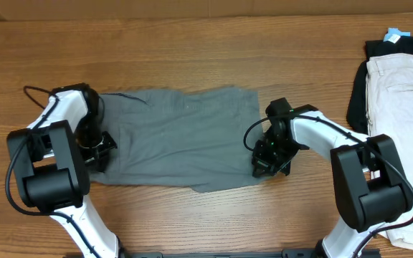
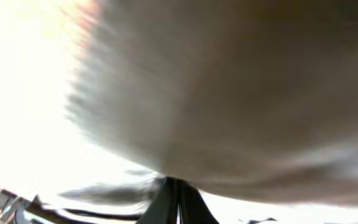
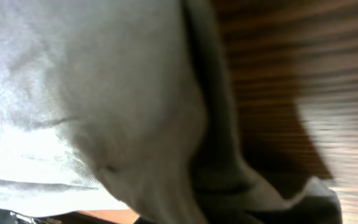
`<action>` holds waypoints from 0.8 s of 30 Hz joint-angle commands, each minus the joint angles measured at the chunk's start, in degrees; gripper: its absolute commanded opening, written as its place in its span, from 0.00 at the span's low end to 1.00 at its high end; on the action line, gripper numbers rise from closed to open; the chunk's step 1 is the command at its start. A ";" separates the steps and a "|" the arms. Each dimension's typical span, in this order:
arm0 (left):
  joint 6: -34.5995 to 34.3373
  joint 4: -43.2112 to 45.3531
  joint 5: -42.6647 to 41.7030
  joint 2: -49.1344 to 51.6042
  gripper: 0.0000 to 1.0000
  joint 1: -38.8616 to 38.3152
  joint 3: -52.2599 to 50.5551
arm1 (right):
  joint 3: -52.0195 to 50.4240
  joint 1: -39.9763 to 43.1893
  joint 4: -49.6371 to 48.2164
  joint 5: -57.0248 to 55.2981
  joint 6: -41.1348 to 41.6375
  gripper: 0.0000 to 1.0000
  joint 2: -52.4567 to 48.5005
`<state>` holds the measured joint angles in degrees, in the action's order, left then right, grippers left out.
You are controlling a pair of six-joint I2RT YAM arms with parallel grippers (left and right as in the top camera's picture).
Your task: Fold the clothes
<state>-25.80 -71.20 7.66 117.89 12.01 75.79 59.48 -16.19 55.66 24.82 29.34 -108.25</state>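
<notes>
Blue tag (image 1: 395, 34) at the upper right of the overhead view, print too small to read. It sits on a black garment (image 1: 357, 107) under a pale beige garment (image 1: 400, 93) with stitched seams. Grey shorts (image 1: 178, 136) lie spread flat at centre of the wood-grain table (image 1: 192, 43); the weave is matte and the lower edge uneven. Left gripper (image 1: 100, 149) is at the shorts' left edge, jaws together on the cloth. Right gripper (image 1: 266, 161) is at the right edge, jaws clamped on bunched fabric.
</notes>
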 commanded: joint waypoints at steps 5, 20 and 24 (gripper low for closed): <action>-2.58 -3.21 1.70 -2.62 0.04 -0.02 4.94 | 0.31 3.15 2.10 -20.37 3.78 0.04 1.14; 1.64 1.16 -6.27 -14.32 0.88 -0.02 5.90 | 10.43 4.70 5.57 -23.69 3.26 1.00 15.87; 3.63 2.32 -7.72 -11.06 1.00 0.04 5.90 | 12.13 4.79 5.31 -24.35 3.26 1.00 15.87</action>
<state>-24.80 -69.54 2.96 103.81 12.05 81.36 69.69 -11.60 61.14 2.20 32.51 -93.06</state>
